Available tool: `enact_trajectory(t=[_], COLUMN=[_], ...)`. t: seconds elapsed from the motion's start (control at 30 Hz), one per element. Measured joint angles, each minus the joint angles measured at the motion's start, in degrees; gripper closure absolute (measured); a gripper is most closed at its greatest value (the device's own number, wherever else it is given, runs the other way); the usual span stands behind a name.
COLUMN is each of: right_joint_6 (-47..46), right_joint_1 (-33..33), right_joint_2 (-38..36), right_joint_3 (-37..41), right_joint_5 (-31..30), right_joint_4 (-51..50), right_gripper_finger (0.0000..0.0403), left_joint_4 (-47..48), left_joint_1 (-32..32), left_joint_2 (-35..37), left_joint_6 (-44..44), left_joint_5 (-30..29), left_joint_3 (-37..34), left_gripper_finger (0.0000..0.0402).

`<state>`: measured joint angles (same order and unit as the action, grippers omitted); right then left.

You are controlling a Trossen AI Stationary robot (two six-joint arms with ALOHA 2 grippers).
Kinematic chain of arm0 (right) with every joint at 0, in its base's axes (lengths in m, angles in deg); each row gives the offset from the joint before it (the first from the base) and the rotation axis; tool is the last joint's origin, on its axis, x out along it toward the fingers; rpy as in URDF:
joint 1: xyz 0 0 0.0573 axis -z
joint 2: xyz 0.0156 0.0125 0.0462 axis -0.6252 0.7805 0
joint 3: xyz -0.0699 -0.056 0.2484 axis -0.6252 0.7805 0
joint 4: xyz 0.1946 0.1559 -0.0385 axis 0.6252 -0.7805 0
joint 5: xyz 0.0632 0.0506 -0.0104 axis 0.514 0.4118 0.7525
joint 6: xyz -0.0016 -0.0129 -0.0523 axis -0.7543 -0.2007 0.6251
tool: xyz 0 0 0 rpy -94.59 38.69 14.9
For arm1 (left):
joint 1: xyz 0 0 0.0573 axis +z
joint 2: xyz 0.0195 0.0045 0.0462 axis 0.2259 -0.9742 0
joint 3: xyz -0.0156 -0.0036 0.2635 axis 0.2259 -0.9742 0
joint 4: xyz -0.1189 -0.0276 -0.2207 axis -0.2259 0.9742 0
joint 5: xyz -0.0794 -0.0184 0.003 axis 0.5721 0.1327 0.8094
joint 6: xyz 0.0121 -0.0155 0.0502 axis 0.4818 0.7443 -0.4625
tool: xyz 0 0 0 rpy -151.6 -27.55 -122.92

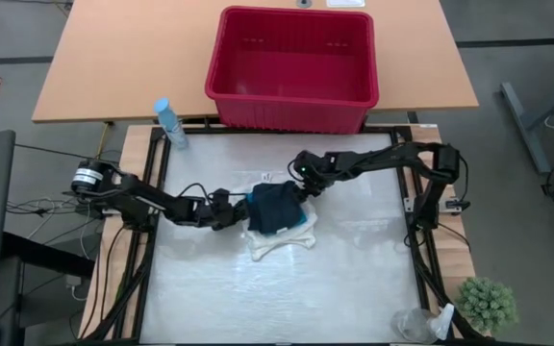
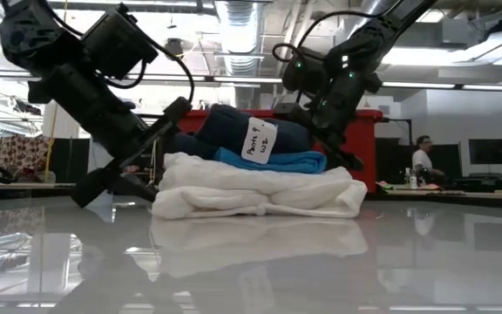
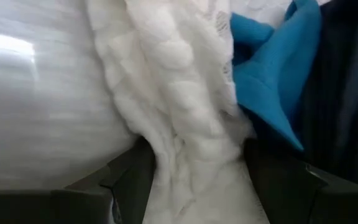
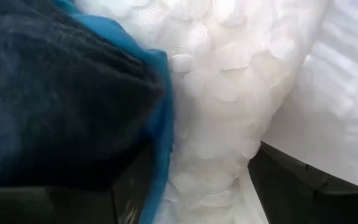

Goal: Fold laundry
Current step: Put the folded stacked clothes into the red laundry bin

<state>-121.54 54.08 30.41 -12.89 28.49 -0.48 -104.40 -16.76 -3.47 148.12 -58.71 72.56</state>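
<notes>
Since the navy garment (image 2: pixel 234 126), turquoise garment (image 2: pixel 273 160) and cream lacy cloth (image 2: pixel 260 194) are sitting stacked mid-surface (image 1: pixel 354 279), we are judging folding nearly finished, with left tool (image 1: pixel 231 211) and right tool (image 1: pixel 303 183) both straddling the cloth, fingers apart.

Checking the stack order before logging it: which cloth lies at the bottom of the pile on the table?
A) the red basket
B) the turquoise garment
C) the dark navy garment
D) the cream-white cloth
D: in the low view the cream-white cloth lies on the table under the turquoise garment, with the dark navy garment on top.
</notes>
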Motion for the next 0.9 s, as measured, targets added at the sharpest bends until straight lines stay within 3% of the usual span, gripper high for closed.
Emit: enact_trajectory(t=[0.27, 0.43, 0.53, 0.67, 0.77, 0.9], right_joint_6=[-1.91, -4.08, -4.49, -4.48, -4.16, -3.37], right_joint_1=[-1.7, -2.48, -2.88, -3.08, -3.03, -2.35], right_joint_2=[6.1, 7.96, 8.23, 8.31, 8.33, 7.96], right_joint_3=[-0.32, -0.25, -0.19, -0.07, -0.06, -0.04], right_joint_5=[3.65, 3.85, 3.93, 4.38, 4.63, 4.87], right_joint_4=[2.54, 3.27, 3.76, 5.87, 6.64, 6.34], right_gripper_finger=[0.0122, 0.0136, 0.0182, 0.029, 0.0367, 0.036], left_joint_4=[-0.28, 0.29, 0.32, 0.0, -0.68, -0.13], left_joint_1=[1.01, 1.87, 1.96, 2.19, 2.37, 3.12], left_joint_2=[-1.94, -1.99, -2.05, -2.07, -2.07, -2.07], left_joint_6=[-0.3, 0.23, -0.51, -1.24, -0.92, -0.02], left_joint_5=[0.92, 2.12, 1.77, 1.73, 1.64, 2.05], left_joint_3=[1.78, 1.82, 1.89, 1.91, 1.82, 1.8], left_gripper_finger=[0.016, 0.0215, 0.0277, 0.0369, 0.0386, 0.0388])
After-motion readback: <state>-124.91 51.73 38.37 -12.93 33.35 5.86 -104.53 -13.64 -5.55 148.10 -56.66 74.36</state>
